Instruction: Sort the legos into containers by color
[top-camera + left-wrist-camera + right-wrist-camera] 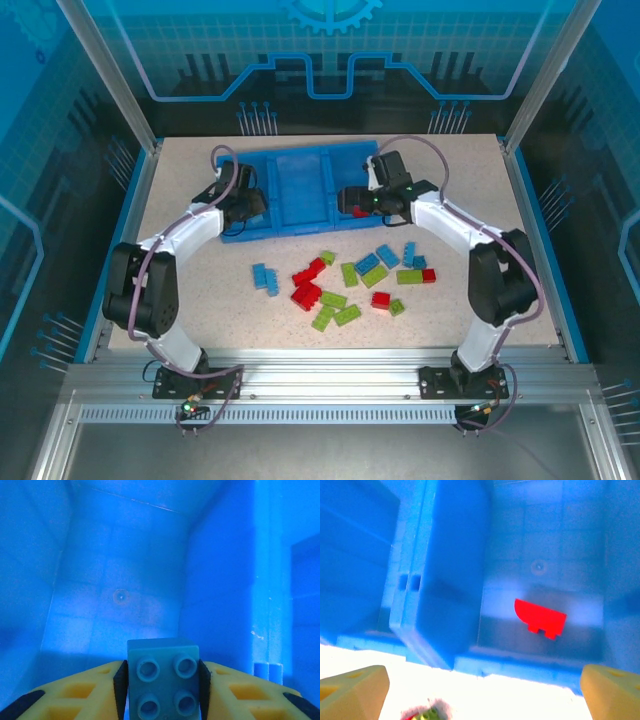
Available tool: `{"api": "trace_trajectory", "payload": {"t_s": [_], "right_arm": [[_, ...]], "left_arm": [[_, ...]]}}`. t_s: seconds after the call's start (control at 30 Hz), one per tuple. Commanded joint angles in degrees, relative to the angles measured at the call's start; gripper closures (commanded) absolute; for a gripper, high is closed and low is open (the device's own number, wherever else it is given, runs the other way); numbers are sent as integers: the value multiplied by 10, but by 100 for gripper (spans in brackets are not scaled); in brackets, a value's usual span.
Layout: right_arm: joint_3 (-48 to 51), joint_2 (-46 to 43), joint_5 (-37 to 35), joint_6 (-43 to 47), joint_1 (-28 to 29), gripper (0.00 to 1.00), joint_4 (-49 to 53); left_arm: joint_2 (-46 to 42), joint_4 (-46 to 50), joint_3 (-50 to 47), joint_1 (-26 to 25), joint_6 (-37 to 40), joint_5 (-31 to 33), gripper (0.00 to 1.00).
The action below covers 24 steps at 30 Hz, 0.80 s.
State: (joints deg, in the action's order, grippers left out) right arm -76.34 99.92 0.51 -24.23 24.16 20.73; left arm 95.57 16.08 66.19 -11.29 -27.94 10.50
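A light blue brick (162,677) was held tight by the left gripper (162,695), inside the left compartment (120,580) of the blue tray (300,185). The right gripper (482,687) stood wide apart and empty at the near edge of the right compartment (545,540), where one red brick (540,616) lay. Other legos (345,285) were scattered on the table (200,290).

No legible text or labels

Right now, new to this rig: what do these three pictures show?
Two robot arms are mounted on a metal rail along the near edge of a speckled table. The overhead picture looks down from behind them; the other two come from wrist cameras. Loose red, green and light-blue studded plastic bricks lie on the table before a shallow bright-blue plastic three-compartment tray. The left hand grips a light-blue studded brick at the left compartment. The right hand is open; a flat red plastic piece lies in the right compartment.
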Motion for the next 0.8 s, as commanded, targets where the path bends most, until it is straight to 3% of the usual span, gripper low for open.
{"api": "trace_trajectory", "payload": {"t_s": [0.0,0.1,0.3,0.57,0.77], "right_arm": [[35,-52,-43,26,5,0,40],[69,-82,-89,12,-8,3,84],[123,-88,-108,-1,-63,18,135],[122,-29,-123,0,-75,22,164],[109,8,-132,2,-76,27,176]], "left_arm": [[17,11,24,3,3,8,56],[20,11,26,2,0,6,50],[4,0,9,-3,-5,3,39],[-59,-9,-21,-54,9,5,13],[-126,2,-85,-74,0,25,3]]}}
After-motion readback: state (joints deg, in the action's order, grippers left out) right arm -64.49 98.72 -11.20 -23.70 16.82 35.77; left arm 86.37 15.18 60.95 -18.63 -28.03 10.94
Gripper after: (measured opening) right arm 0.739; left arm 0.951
